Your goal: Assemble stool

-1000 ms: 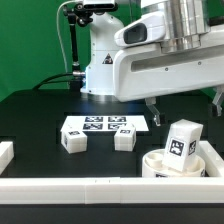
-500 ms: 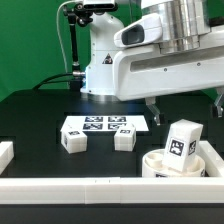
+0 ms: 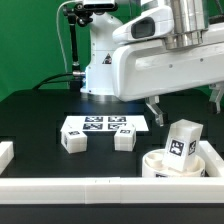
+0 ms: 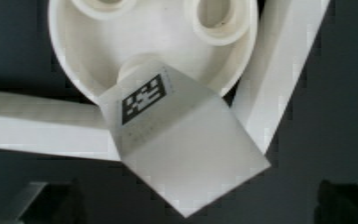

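Note:
The round white seat (image 3: 160, 165) lies in the front corner on the exterior view's right, against the border rails. A blocky white leg (image 3: 182, 138) with a tag stands tilted on it. In the wrist view the seat (image 4: 149, 40) shows two round holes, and the leg (image 4: 185, 140) leans across its rim. My gripper (image 3: 183, 108) hangs above this leg, open and empty, its fingers spread wide to either side; in the wrist view it (image 4: 190, 203) shows only as dark fingertips at the edges. Two more legs (image 3: 73, 140) (image 3: 124, 138) lie on the black table.
The marker board (image 3: 100, 125) lies flat mid-table behind the two loose legs. White border rails run along the front (image 3: 100, 190) and the right side (image 3: 215, 160). The robot base stands at the back.
The gripper has turned slightly in place. The seat and legs have not moved.

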Action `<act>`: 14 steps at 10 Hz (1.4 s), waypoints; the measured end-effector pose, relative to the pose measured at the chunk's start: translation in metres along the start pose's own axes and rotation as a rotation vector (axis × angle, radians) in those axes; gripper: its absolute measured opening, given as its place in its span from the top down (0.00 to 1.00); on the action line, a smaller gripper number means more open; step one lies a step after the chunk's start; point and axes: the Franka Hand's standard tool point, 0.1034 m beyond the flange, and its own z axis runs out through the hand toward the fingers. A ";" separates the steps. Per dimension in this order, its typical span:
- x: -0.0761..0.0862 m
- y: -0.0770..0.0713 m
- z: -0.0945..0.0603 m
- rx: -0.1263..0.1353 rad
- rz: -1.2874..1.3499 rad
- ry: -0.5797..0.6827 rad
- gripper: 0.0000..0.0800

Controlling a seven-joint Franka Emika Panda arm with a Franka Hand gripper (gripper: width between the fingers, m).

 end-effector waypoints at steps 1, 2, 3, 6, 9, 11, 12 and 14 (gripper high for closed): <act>0.001 0.001 0.000 -0.013 -0.122 0.011 0.19; 0.004 0.003 0.000 -0.037 -0.274 0.039 0.19; 0.005 0.006 0.000 -0.064 -0.436 0.060 0.19; 0.004 0.008 0.002 -0.100 -0.821 0.026 0.19; 0.003 0.014 0.002 -0.119 -1.027 0.004 0.19; 0.004 0.013 0.001 -0.133 -1.179 -0.013 0.19; 0.005 0.013 0.001 -0.144 -1.304 -0.026 0.19; 0.005 0.012 0.001 -0.165 -1.530 -0.063 0.19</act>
